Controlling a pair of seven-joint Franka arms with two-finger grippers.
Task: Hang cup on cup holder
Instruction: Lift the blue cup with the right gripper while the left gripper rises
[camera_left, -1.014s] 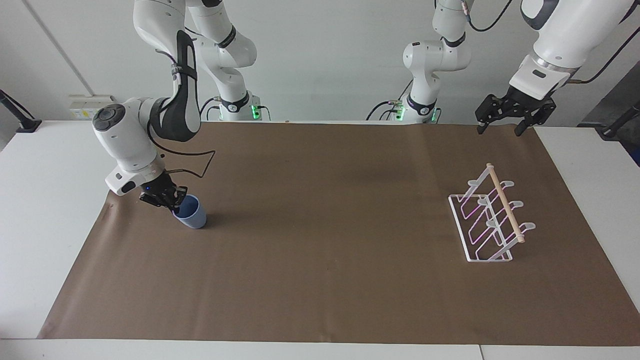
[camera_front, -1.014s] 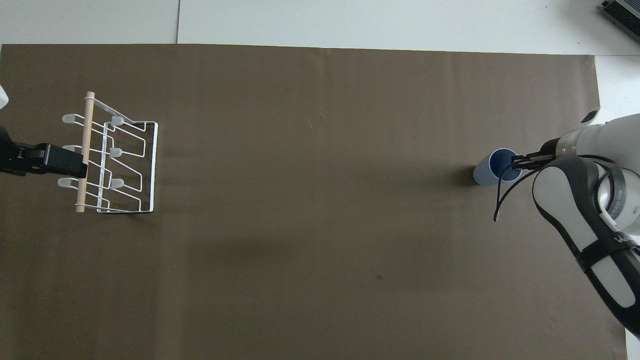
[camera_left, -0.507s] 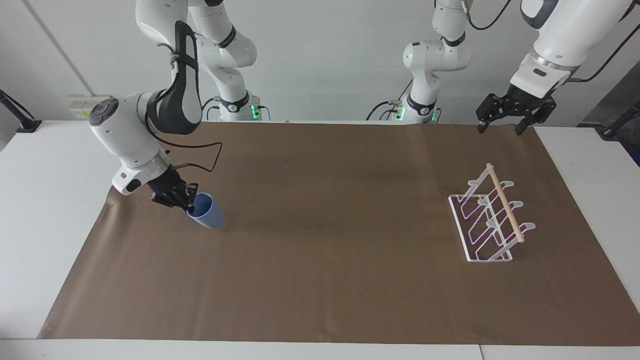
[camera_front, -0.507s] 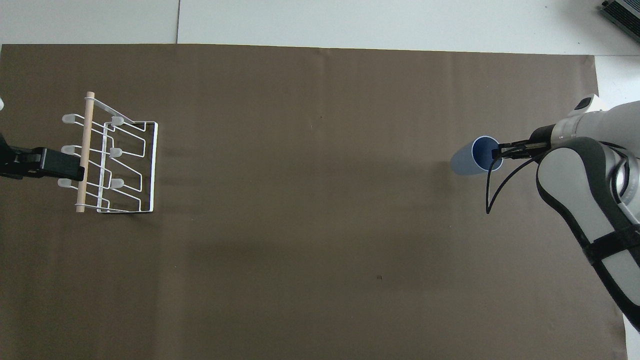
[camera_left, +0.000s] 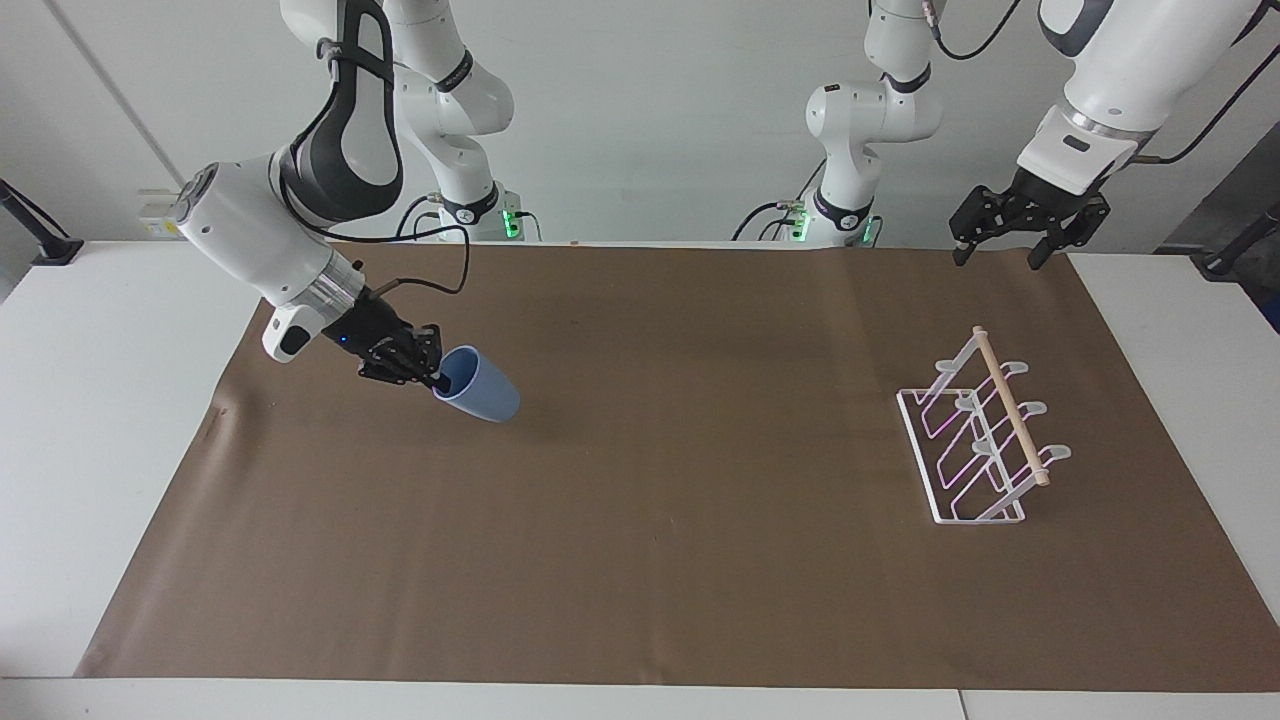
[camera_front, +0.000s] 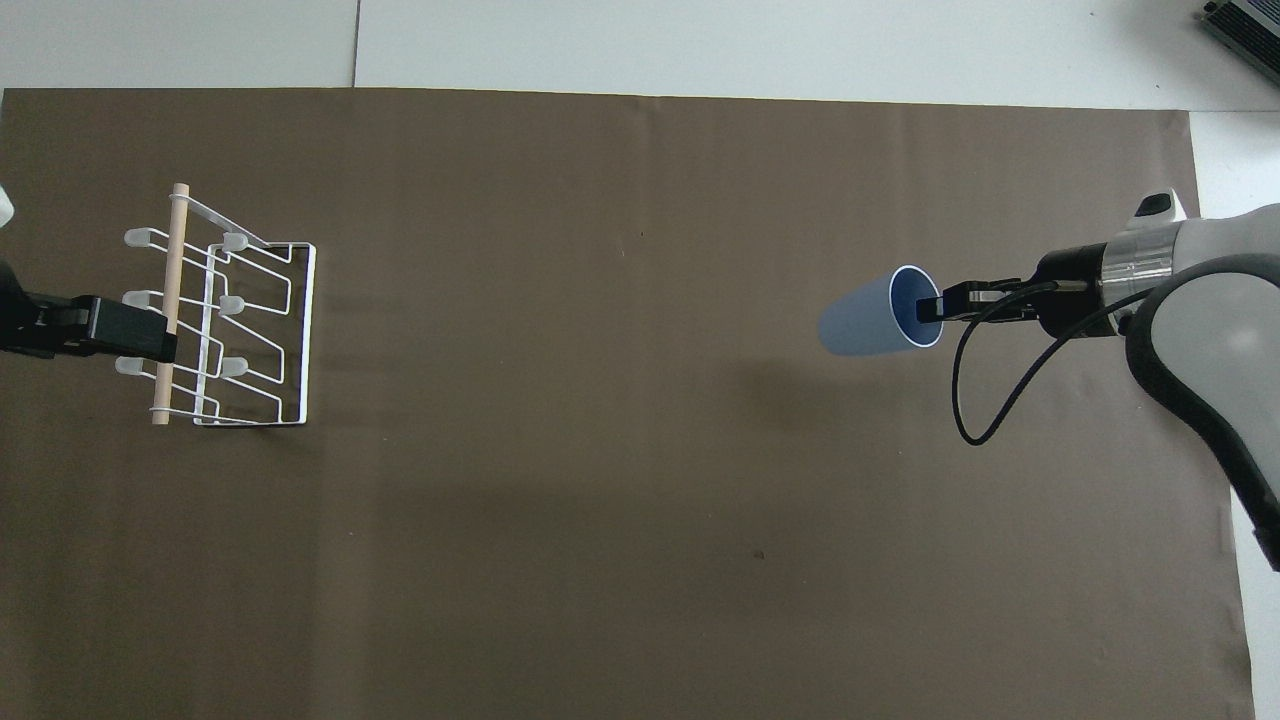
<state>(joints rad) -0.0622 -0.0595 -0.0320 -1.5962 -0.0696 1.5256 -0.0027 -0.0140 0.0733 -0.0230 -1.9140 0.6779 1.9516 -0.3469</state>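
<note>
While the brown mat (camera_left: 640, 560) lies flat over the white table (camera_left: 90, 420) as it did a second ago, the action over it has shifted. Going from big to small: the right arm (camera_left: 260, 235) has swung up and inward from the mat's edge at its own end, and its wrist now slants down toward the middle of the surface. At the mat's other end the cup holder (camera_left: 985, 430) stands untouched, close to the edge at the left arm's end, with its wooden dowel (camera_front: 172, 300) across the top and every prong bare. The left gripper (camera_left: 1000, 240) hangs above the cup holder, its fingers spread and holding nothing; that arm waits. The cup (camera_left: 478, 385), a second ago standing upright on the mat, is now lifted clear and tilted, mouth toward the wrist, base leading. The right gripper (camera_left: 432, 375) is clamped on its rim, one finger inside the mouth. By my judgement the pick-up is done and the carry has started; most of the mat's length remains to cross.
</note>
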